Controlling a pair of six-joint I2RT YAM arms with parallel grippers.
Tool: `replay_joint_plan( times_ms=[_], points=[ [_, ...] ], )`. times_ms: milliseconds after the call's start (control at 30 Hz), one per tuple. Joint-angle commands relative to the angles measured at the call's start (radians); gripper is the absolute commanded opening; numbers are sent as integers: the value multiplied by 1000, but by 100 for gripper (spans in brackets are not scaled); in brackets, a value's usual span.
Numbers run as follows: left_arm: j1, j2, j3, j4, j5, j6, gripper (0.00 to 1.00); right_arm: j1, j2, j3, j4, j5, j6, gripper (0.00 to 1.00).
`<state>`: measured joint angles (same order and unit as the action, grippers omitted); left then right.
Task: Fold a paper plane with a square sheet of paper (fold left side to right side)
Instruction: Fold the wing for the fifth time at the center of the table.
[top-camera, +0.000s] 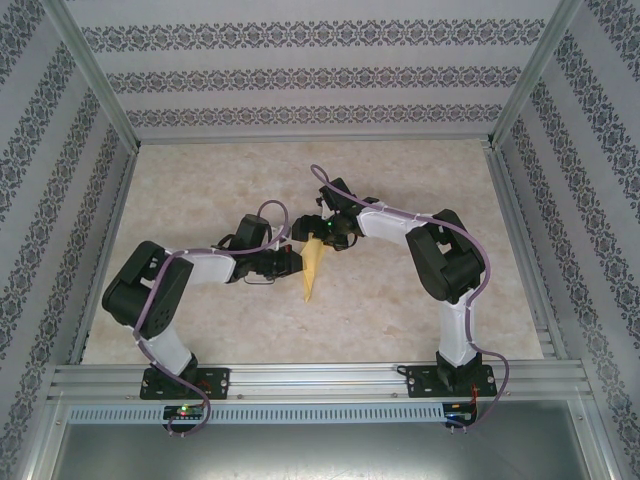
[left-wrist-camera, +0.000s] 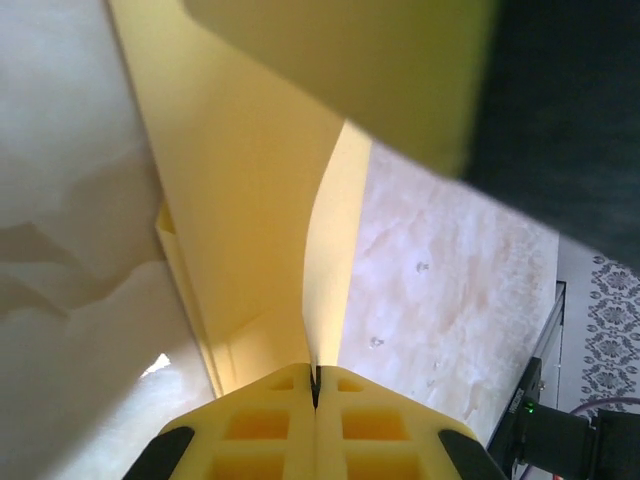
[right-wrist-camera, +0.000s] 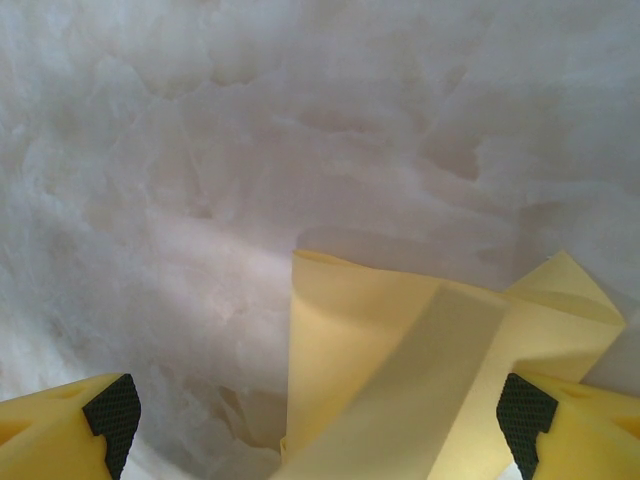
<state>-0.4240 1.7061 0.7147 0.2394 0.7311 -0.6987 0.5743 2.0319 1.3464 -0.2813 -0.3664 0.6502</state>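
Observation:
The yellow sheet of paper (top-camera: 312, 266) lies on the marbled table, folded into a narrow dart shape with its tip toward the near edge. My left gripper (top-camera: 296, 262) reaches it from the left. In the left wrist view the left gripper (left-wrist-camera: 316, 374) is shut on the thin edge of a raised flap of the paper (left-wrist-camera: 240, 210). My right gripper (top-camera: 326, 233) hovers over the wide far end. In the right wrist view its fingers (right-wrist-camera: 112, 415) stand wide open, with the folded paper (right-wrist-camera: 400, 340) below and between them, untouched.
The marbled table (top-camera: 420, 180) is bounded by aluminium rails and patterned walls on the left, back and right. Both arms meet near the table's middle, their wrists close together. A blurred yellow finger and the dark right arm (left-wrist-camera: 560, 110) loom close in the left wrist view.

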Motion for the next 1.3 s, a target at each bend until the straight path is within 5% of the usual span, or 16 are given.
replay_joint_plan(
  times_ms=[0, 1267],
  points=[
    [20, 29, 31, 31, 25, 39, 2, 13, 42, -13, -114, 34, -14, 95],
    [39, 143, 49, 100, 95, 32, 1, 22, 51, 3, -129, 32, -22, 95]
  ],
)
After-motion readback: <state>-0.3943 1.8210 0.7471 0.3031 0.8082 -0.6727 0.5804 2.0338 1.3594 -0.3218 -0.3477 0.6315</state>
